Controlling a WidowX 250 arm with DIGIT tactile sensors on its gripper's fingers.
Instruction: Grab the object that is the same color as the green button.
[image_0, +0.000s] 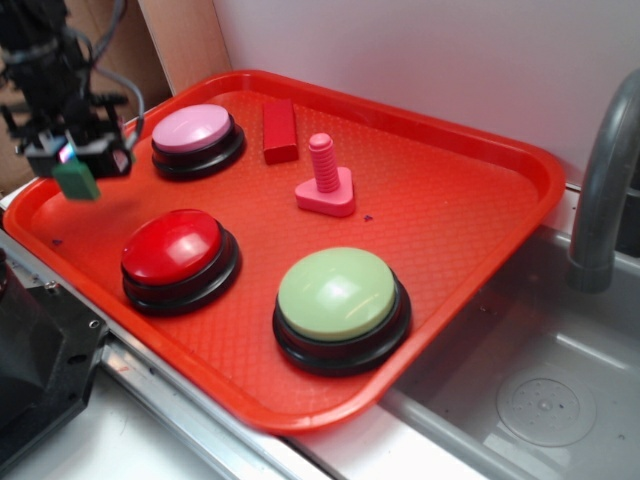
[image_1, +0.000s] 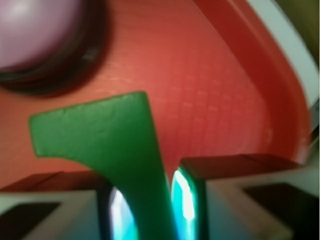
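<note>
My gripper (image_0: 78, 165) is shut on the small dark green block (image_0: 77, 181) and holds it above the far left corner of the red tray (image_0: 470, 200), left of the pink button. In the wrist view the green block (image_1: 115, 145) fills the middle, pinched between my two jaws, with its curved notch on the left. The large pale green dome button (image_0: 338, 293) on its black base stands at the tray's front, far from my gripper.
A pink dome button (image_0: 192, 130) stands right of my gripper and shows in the wrist view (image_1: 35, 30). A red dome button (image_0: 172, 247), a red rectangular block (image_0: 279, 129) and a pink bolt-shaped piece (image_0: 325, 180) lie on the tray. A sink with a grey faucet (image_0: 600, 190) is at right.
</note>
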